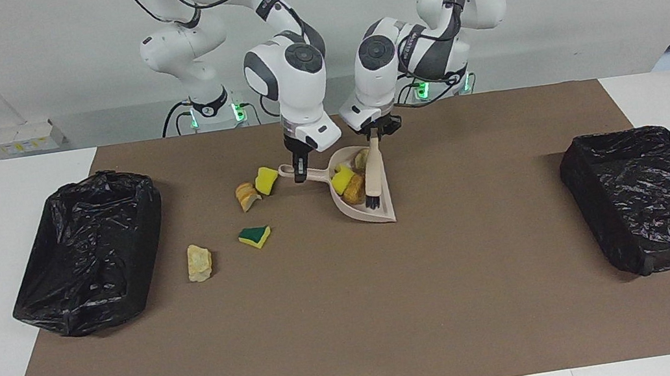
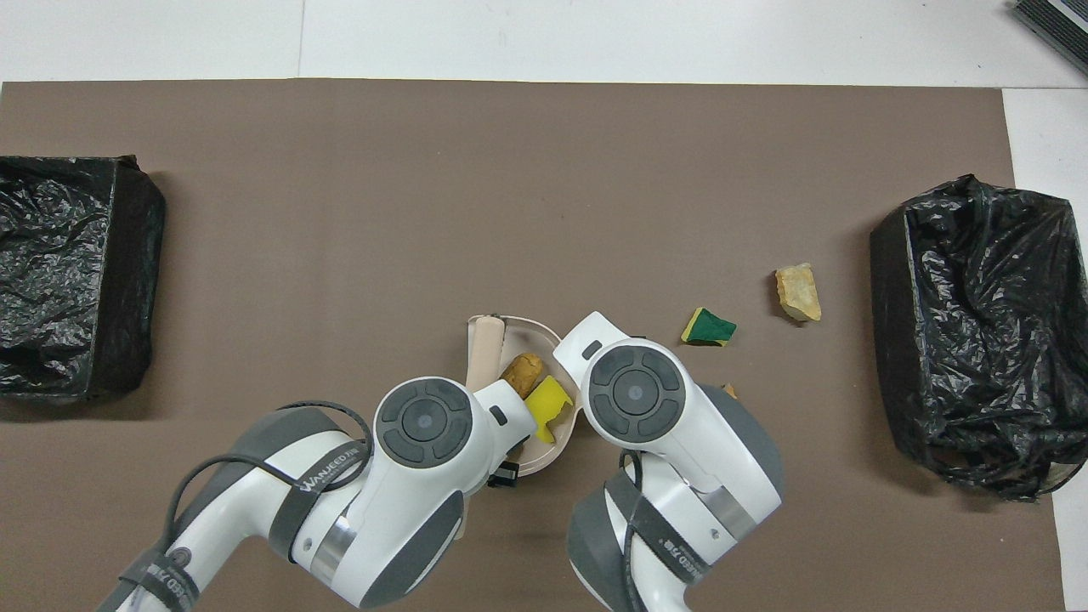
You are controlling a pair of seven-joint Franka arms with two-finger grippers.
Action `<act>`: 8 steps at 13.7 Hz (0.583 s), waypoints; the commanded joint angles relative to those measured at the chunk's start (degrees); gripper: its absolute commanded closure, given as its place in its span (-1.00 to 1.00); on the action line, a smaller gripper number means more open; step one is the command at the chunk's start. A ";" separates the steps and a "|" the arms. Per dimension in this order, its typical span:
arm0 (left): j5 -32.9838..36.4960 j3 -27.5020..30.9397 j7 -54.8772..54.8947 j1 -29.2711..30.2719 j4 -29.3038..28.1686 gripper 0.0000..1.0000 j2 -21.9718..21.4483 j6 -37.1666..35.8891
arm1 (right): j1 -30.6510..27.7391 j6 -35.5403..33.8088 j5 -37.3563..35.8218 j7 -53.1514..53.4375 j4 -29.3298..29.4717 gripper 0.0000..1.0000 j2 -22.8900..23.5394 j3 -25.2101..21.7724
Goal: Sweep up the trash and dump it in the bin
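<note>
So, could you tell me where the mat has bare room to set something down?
The mat lies bare between the dustpan and the bin at the left arm's end, and farther out from the robots than the dustpan. It is crowded around the dustpan, where both arms work, and among the loose scraps toward the other bin.
</note>
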 commanded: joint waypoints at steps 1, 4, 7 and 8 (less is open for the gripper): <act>-0.79 -0.03 -4.38 1.77 4.46 1.00 -0.84 -2.10 | -2.76 0.40 0.87 -5.99 -1.03 1.00 -2.70 0.39; -0.44 0.06 -7.12 4.04 7.73 1.00 -1.01 -2.63 | -6.27 0.39 5.60 -14.68 -1.03 1.00 -4.11 0.39; 0.00 0.23 -7.13 7.64 7.82 1.00 -2.24 -6.93 | -8.04 1.36 6.67 -19.45 -0.95 1.00 -4.81 0.39; 0.08 0.23 -7.21 9.05 7.82 1.00 -2.33 -7.81 | -8.91 2.41 7.45 -20.77 -0.95 1.00 -4.81 0.39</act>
